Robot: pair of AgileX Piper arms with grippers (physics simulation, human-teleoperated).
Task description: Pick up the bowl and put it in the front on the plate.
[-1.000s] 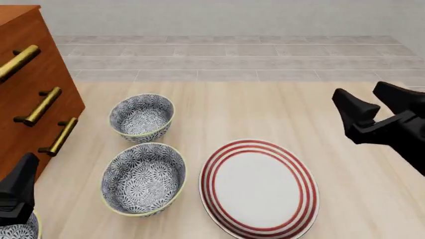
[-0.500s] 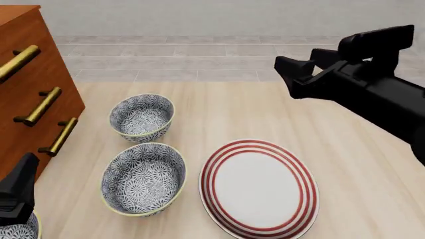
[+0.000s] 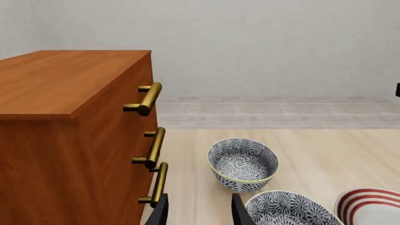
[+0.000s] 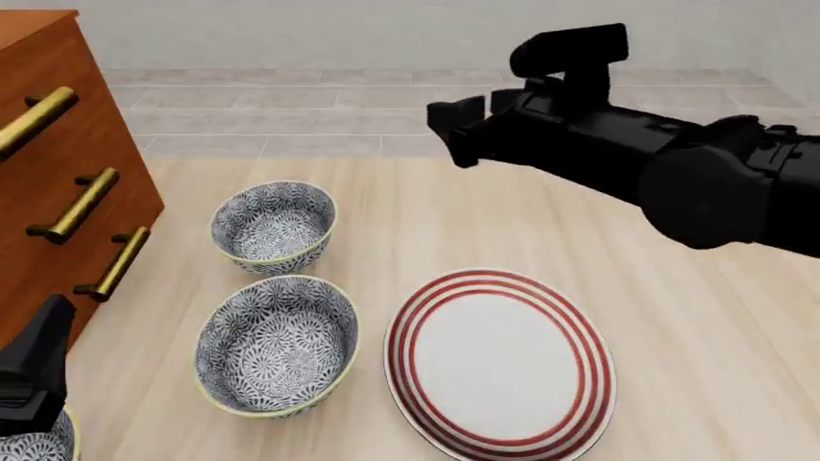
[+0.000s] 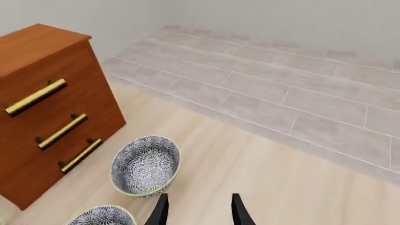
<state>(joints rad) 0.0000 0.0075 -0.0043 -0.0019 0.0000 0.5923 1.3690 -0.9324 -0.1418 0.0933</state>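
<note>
Two floral bowls stand left of the plate: a far bowl and a nearer bowl. A sliver of a third bowl shows at the bottom left corner. The white plate with red rings lies bare. My right gripper hangs open high over the table, behind the plate and to the right of the far bowl; its wrist view looks down on that far bowl. My left gripper is open and empty, low at the near left beside the third bowl.
A wooden dresser with brass handles stands along the left side, close to the bowls and to my left arm. Grey tiled floor lies beyond the table's far edge.
My right arm has swung up and leftward from the right edge to above the table behind the plate. The left arm, the bowls and the plate have not moved.
</note>
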